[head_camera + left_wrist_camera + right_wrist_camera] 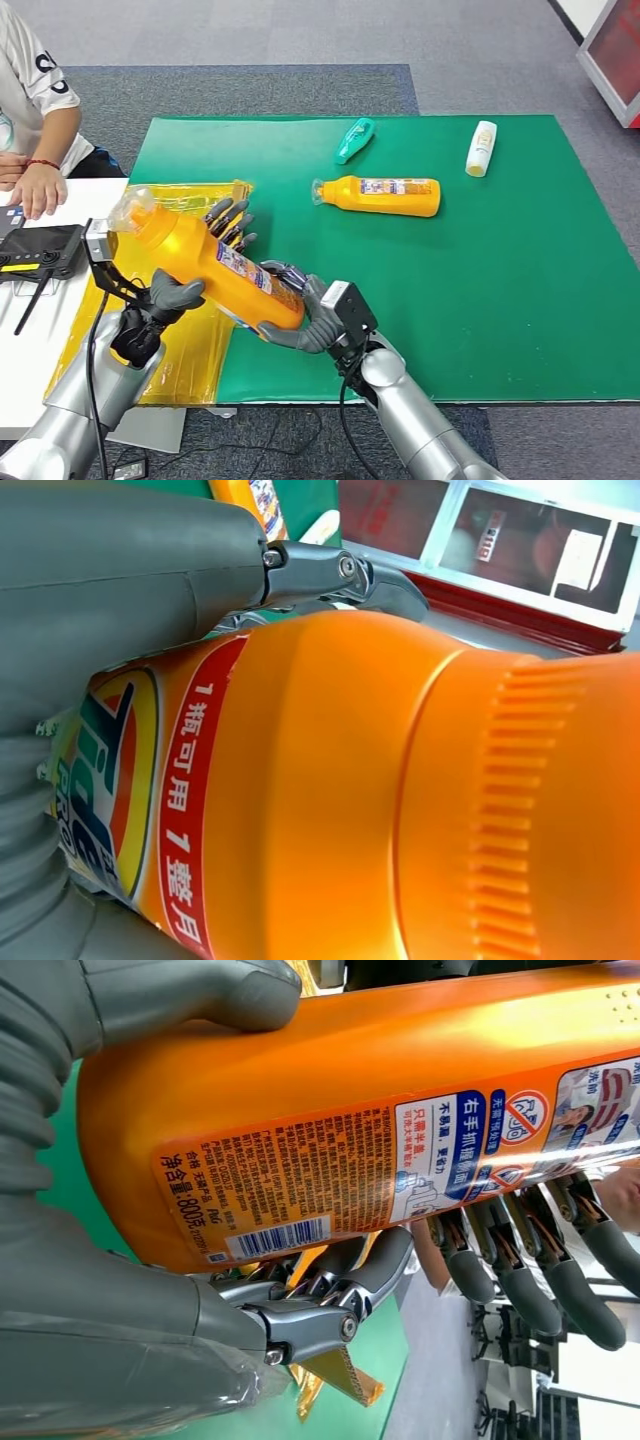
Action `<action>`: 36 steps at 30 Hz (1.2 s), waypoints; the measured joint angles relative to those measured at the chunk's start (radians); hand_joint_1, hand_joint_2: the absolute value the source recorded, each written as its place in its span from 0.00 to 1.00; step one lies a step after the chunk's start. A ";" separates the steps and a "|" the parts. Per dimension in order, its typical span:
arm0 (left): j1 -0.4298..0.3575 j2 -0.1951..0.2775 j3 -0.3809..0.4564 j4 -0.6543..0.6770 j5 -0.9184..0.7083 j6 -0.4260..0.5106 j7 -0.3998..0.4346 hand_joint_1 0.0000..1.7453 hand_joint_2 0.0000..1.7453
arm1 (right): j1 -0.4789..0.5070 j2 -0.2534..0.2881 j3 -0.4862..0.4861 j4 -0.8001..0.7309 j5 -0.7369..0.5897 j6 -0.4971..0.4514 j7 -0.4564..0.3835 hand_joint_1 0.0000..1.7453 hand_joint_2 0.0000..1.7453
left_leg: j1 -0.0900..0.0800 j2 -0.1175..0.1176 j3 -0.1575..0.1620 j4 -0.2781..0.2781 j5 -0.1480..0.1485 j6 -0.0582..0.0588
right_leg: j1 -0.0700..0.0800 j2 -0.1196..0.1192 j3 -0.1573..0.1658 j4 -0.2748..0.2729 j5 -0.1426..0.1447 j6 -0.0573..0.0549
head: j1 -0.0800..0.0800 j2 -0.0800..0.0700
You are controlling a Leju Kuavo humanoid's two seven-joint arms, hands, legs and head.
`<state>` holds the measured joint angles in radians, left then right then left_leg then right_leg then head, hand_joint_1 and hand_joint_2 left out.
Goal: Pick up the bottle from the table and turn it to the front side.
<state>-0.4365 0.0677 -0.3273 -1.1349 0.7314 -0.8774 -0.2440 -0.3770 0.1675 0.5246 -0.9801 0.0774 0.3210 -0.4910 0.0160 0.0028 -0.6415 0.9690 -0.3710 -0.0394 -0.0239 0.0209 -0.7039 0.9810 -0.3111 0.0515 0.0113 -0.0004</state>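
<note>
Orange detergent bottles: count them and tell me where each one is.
2. One orange detergent bottle is held off the table by the right hand; the other orange bottle lies on the green mat.

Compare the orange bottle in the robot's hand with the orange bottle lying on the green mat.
The held bottle is lifted and tilted, gripped by the right hand; the lying bottle rests flat on the green mat, untouched. The held one looks larger, being nearer the camera. Both are orange with labels.

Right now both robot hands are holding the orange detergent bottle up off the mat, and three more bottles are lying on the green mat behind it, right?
Not quite: only the right robot hand holds the orange detergent bottle; the left robot hand is open beside it. The head view shows it raised, tilted, mostly above the yellow sheet, not the green mat.
</note>
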 joint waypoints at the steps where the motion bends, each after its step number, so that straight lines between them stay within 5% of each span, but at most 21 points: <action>1: 0.000 0.000 0.000 0.000 0.000 0.000 -0.001 0.00 1.00 | 0.000 0.000 0.000 0.001 0.000 0.000 0.000 1.00 1.00 | 0.000 0.000 0.000 0.000 0.000 0.000 | 0.000 0.000 0.000 0.000 0.000 0.000 | 0.000 0.000; 7: 0.001 0.000 0.000 0.000 -0.010 -0.002 -0.011 0.00 1.00 | -0.003 0.000 0.005 0.004 0.008 -0.017 0.001 1.00 1.00 | 0.000 0.000 0.000 0.000 0.000 0.000 | 0.000 0.000 0.000 0.000 0.000 0.000 | 0.000 0.000; 8: 0.001 0.001 0.000 0.000 -0.011 -0.002 -0.012 0.09 1.00 | -0.003 0.000 0.006 0.004 0.012 -0.022 0.001 1.00 1.00 | 0.000 0.000 0.000 0.000 0.000 0.000 | 0.000 0.000 0.000 0.000 0.000 0.000 | 0.000 0.000; 11: 0.002 0.002 0.000 0.000 -0.014 -0.002 -0.016 0.83 1.00 | -0.003 0.000 0.007 0.005 0.021 -0.034 0.003 1.00 1.00 | 0.000 0.000 0.000 0.000 0.000 0.000 | 0.000 0.000 0.000 0.000 0.000 0.000 | 0.000 0.000; 12: 0.003 0.002 0.000 0.000 -0.016 -0.002 -0.017 1.00 1.00 | -0.003 0.000 0.007 0.005 0.024 -0.039 0.003 1.00 1.00 | 0.000 0.000 0.000 0.000 0.000 0.000 | 0.000 0.000 0.000 0.000 0.000 0.000 | 0.000 0.000; 36: 0.025 0.010 0.004 -0.007 -0.074 0.014 -0.051 1.00 1.00 | -0.003 0.000 0.014 0.021 0.076 -0.086 0.019 1.00 1.00 | 0.000 0.000 0.000 0.000 0.000 0.000 | 0.000 0.000 0.000 0.000 0.000 0.000 | 0.000 0.000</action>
<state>-0.4116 0.0778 -0.3238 -1.1416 0.6578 -0.8637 -0.2949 -0.3803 0.1675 0.5383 -0.9594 0.1533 0.2348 -0.4723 0.0160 0.0027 -0.6416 0.9690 -0.3710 -0.0394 -0.0239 0.0209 -0.7039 0.9811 -0.3111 0.0514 0.0113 -0.0004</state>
